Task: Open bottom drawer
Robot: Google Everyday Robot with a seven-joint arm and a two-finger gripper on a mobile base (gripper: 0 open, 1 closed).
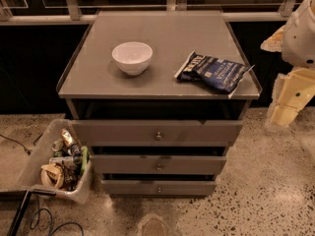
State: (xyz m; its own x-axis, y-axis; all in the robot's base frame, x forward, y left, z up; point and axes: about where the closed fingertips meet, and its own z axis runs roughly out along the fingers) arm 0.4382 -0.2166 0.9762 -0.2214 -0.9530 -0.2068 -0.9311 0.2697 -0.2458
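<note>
- We are seeing black cables (34,219) lying on the speckled floor (256,200) at the near left.
- We are finding a white bin (44,146) full of cans and wrappers sitting just left of the grey cabinet (74,109).
- We are locating the bottom drawer (158,187) lowest on the cabinet front, its small round knob (158,189) centred and a dark gap showing above its front.
- We are seeing the middle drawer (158,164) and the top drawer (157,132) stacked above it, each with the same knob.
- We are noticing a white bowl (132,57) standing on the worktop (162,28), and a dark blue snack bag (212,72) lying to its right, well apart from it.
- We are spotting the cream gripper (285,109) hanging at the far right, beside the cabinet and touching nothing; it is fully open.
</note>
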